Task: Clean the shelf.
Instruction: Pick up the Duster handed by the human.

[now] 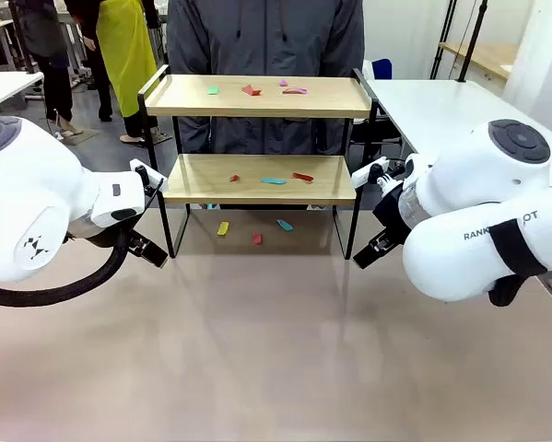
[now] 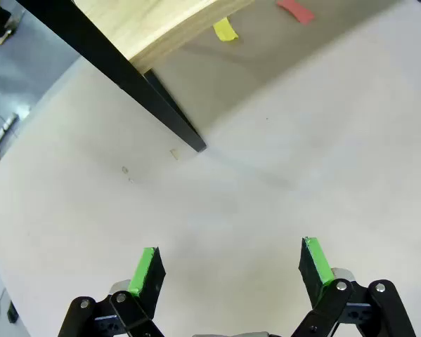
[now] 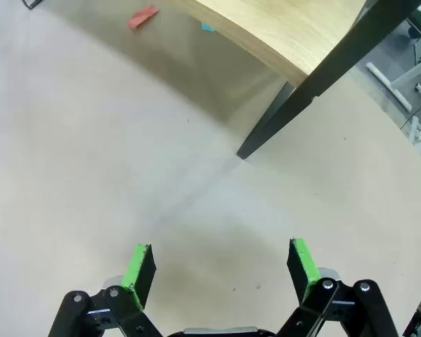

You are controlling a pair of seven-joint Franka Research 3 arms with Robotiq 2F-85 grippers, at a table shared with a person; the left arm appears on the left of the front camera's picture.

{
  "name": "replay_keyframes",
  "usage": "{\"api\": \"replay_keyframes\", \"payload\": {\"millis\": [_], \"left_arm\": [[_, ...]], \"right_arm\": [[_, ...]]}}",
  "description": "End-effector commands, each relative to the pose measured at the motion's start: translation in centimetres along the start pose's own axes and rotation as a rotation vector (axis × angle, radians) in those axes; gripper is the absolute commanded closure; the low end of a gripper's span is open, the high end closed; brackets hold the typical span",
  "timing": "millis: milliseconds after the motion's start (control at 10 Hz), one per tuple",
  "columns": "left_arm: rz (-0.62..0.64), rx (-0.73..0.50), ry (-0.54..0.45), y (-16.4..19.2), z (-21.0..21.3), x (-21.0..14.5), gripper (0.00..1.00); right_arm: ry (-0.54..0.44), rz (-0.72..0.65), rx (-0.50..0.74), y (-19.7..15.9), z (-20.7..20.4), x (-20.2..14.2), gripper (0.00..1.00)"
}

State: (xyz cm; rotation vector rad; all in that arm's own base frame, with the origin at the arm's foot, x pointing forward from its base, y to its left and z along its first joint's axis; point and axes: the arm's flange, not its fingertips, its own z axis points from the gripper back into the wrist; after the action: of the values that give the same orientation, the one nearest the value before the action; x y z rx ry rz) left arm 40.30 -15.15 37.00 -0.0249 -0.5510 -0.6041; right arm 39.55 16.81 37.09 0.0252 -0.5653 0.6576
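Observation:
The shelf (image 1: 335, 98) stands at the table's far middle, two light wooden boards in a black frame. Small coloured scraps lie on its top board (image 1: 250, 90), on its lower board (image 1: 273, 180) and on the table beneath (image 1: 223, 228). My left gripper (image 1: 154, 216) is open beside the shelf's front left leg, and my right gripper (image 1: 372, 212) is open beside the front right leg. In the left wrist view the left gripper (image 2: 231, 263) hovers empty over bare table short of the shelf (image 2: 147, 28); a yellow scrap (image 2: 225, 29) lies beyond. The right gripper (image 3: 221, 263) likewise faces the shelf (image 3: 294, 28) and a red scrap (image 3: 143, 17).
A person in a grey jacket (image 1: 266, 37) stands right behind the shelf. A white table (image 1: 441, 106) adjoins at the back right. The shelf's black legs (image 2: 175, 119) (image 3: 266, 133) rest on the table just ahead of each gripper. The near half of the table is open room.

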Motion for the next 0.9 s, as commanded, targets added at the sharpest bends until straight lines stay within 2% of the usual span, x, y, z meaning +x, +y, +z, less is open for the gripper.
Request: {"api": "replay_keyframes", "payload": {"millis": [0,800], "left_arm": [[0.000,0.000,0.000,0.00,0.02,0.01,0.00],[0.000,0.000,0.000,-0.05,0.00,0.01,0.00]], "right_arm": [[0.000,0.000,0.000,0.00,0.00,0.00,0.00],[0.000,0.001,0.000,0.01,0.00,0.00,0.00]]}}
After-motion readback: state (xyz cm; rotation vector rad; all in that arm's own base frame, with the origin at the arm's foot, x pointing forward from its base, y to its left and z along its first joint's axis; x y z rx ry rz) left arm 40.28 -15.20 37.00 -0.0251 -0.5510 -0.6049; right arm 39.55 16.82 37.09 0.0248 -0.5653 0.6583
